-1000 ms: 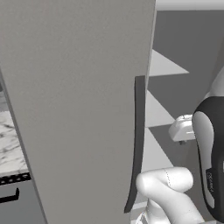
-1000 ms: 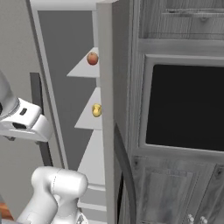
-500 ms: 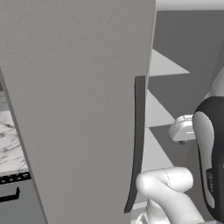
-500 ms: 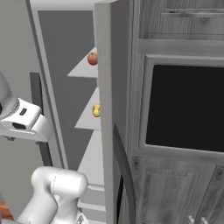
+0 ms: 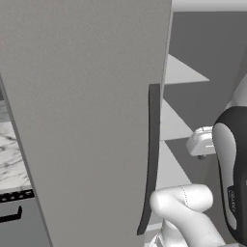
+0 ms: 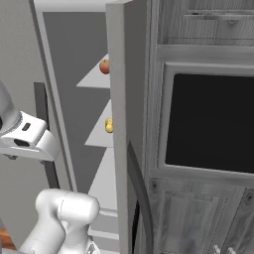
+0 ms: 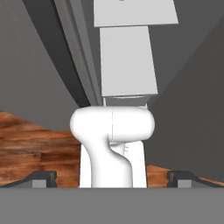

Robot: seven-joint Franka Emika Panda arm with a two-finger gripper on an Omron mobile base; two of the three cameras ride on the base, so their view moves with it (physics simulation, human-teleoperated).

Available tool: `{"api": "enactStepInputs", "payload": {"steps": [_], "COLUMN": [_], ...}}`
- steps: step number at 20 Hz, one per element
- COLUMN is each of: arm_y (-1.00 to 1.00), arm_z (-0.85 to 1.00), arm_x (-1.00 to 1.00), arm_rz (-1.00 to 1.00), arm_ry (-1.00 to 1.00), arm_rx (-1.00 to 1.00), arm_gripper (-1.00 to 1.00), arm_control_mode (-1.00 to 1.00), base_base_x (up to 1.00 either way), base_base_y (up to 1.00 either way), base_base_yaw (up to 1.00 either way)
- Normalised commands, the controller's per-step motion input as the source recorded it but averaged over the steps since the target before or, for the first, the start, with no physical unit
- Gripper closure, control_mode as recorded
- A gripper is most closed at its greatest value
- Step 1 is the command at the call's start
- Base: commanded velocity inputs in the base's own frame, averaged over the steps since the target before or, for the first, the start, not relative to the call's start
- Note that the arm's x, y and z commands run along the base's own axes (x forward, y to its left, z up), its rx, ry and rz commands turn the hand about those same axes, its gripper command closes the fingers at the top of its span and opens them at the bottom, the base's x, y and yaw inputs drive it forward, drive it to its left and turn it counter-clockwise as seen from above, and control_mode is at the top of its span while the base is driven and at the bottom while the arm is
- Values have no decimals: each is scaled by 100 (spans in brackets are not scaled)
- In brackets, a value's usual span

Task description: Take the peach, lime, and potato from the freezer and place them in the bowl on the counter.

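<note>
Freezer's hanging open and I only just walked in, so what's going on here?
The white robot arm stands at the open freezer with its jaws wide apart and nothing in them. In the right base view a reddish peach sits on an upper white shelf, and a small yellowish item, too small to identify, lies on the shelf below. Nothing has been picked up yet. The hand view looks down past the arm's own body at the wooden floor.

The tall matte grey freezer [image 5: 87, 120] has its flat door hiding most inner shelves. A small yellowish round item [image 6: 108, 125] sits half hidden behind the door edge, too small to identify.
</note>
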Motion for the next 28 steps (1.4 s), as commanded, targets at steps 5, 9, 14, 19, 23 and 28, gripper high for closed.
{"api": "enactStepInputs", "payload": {"steps": [5, 9, 14, 19, 23, 28], "arm_y": [0, 0, -18, -23, -19, -4], "arm_z": [0, 0, 3, 17, 19, 21], "arm_x": [0, 0, 29, 63, 50, 10], "arm_rz": [0, 0, 4, 7, 5, 4], "arm_ry": [0, 0, -3, -12, -14, -19], "arm_rx": [0, 0, 0, 1, 0, 0], "arm_gripper": [-100, -100, -100, -100, -100, -100], "arm_control_mode": [100, 100, -100, -100, -100, -100], "base_base_x": [60, 10, 0, 0, 0, 0], "base_base_y": [-3, -2, 0, 0, 0, 0], "base_base_yaw": [0, 0, 0, 0, 0, 0]}}
